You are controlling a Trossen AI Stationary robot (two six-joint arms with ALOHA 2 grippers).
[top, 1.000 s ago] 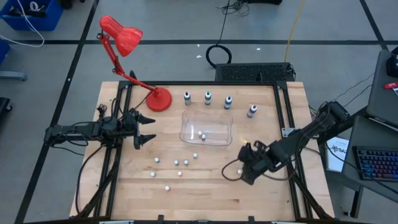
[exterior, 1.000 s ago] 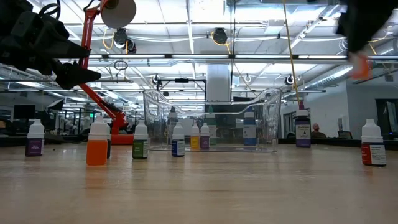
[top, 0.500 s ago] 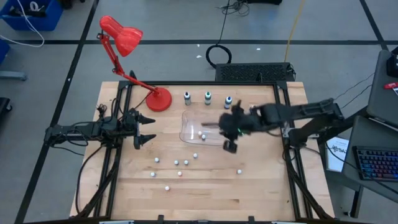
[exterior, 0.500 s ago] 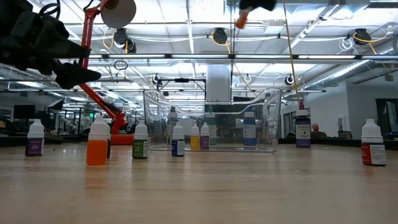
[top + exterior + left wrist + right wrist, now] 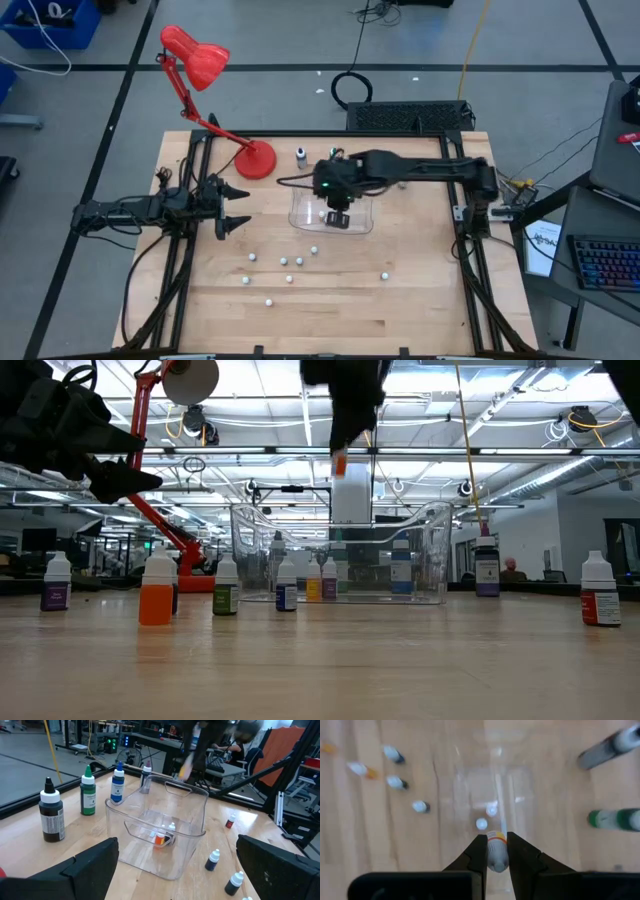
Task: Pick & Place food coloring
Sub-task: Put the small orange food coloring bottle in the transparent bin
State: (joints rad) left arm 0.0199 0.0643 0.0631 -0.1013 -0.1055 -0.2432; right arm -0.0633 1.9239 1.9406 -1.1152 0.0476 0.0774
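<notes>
The right gripper [image 5: 337, 206] hangs over the clear plastic bin [image 5: 300, 216] in the middle of the table, its fingers clenched on a small food coloring bottle [image 5: 495, 851] with an orange band and a pale cap, held pointing down so that it can drop straight into the bin below. In the low view the bottle [image 5: 340, 463] is well above the bin's rim [image 5: 250, 510], so the drop is not yet made. Two small bottles [image 5: 165, 836] already lie on the bin floor, which suggests that the bin is the place where the small bottles are collected. More small bottles [image 5: 290, 263] stand scattered on the wood nearer than the bin, apart from one another, likely left for later trips. Taller dropper bottles [image 5: 52, 814] stand in a row along the far side of the bin, out of the arm's way. The left gripper [image 5: 230, 207] waits at the left side of the table, its fingers spread wide and holding nothing, near the base of the red desk lamp [image 5: 256, 159]. My judgement is that the next move calls for letting go, perhaps after lowering a little so the bottle does not bounce out.
</notes>
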